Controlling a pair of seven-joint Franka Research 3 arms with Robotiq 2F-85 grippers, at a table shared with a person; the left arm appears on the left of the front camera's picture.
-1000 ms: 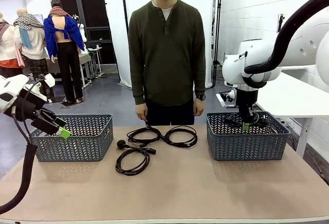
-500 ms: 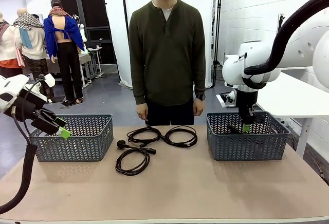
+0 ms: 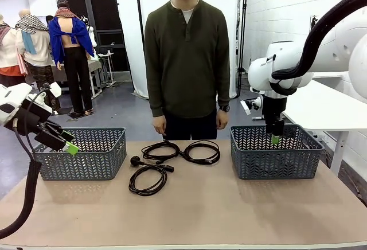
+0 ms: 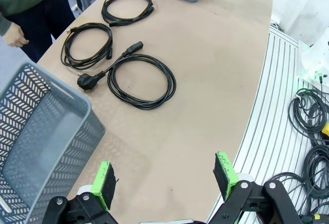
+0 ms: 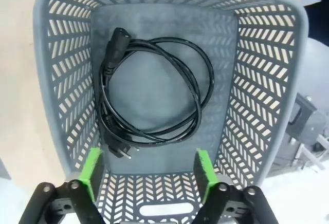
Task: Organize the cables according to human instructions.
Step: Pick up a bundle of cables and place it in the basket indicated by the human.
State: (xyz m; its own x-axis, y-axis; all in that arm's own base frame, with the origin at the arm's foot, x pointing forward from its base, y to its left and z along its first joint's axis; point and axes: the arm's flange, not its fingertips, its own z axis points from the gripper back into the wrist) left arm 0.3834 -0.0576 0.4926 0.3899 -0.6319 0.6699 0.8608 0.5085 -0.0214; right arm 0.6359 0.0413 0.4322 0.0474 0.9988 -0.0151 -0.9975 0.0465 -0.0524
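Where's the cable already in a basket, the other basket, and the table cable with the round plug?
Cable in basket (image 5: 114, 49): right wrist view, its upper plug.
Other basket (image 3: 80, 159): front view, front wall.
Round-plug cable (image 4: 85, 81): left wrist view, the round plug.

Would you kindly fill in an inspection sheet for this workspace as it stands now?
Surface: table, bare brown top.
Job's things: three cables coiled on the table; fourth cable in the right basket; left basket looks empty.
Clutter: nothing seen.
Grippers: left gripper open, empty, beside the left basket; right gripper open, empty, above the right basket.
Cables: black hose hangs from the left arm; loose cords beyond the table edge.
Surroundings: person at the far side, hands down.
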